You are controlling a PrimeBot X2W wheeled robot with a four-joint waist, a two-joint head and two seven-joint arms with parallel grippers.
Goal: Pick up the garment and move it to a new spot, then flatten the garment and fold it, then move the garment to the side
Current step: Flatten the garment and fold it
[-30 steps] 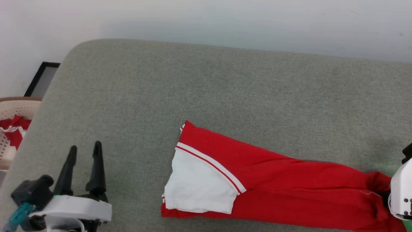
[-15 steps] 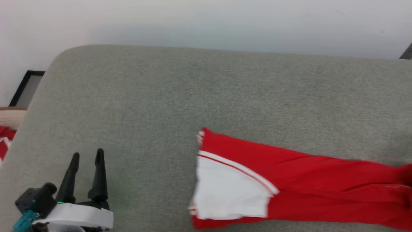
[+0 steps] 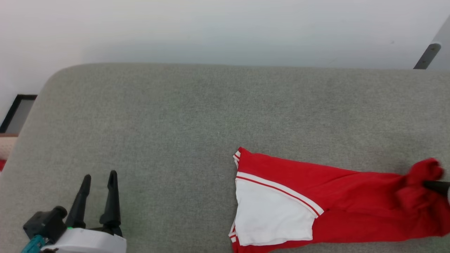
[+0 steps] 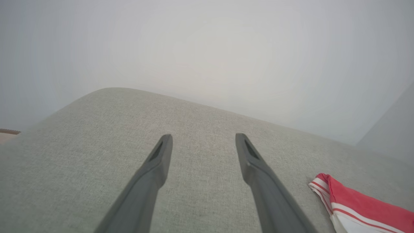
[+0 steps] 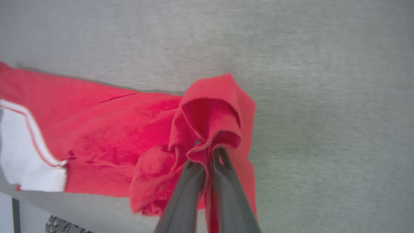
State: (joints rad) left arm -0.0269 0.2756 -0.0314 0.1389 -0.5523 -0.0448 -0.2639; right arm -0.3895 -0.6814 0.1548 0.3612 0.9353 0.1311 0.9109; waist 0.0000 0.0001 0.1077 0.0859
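Note:
The garment (image 3: 337,200) is a red shirt with a white sleeve end and red-and-white stripe trim, lying stretched out on the grey cushion at the lower right of the head view. My right gripper (image 5: 207,147) is shut on a bunched red fold at the garment's right end (image 5: 213,110), with its dark finger (image 3: 436,185) showing at the right edge of the head view. My left gripper (image 3: 99,175) stands open and empty at the lower left, well away from the cloth. In the left wrist view its fingers (image 4: 161,155) spread over bare cushion, the garment's sleeve corner (image 4: 343,200) to their right.
The grey cushion (image 3: 175,123) has a rounded far-left corner and a white wall behind it. A dark frame (image 3: 14,110) and a sliver of a pale basket (image 3: 5,147) sit off its left edge. A grey strut (image 3: 427,56) shows at the top right.
The head camera has shifted, so the scene slid left and down. The garment's right end has been lifted into a bunch in my right gripper. The left gripper stays open.

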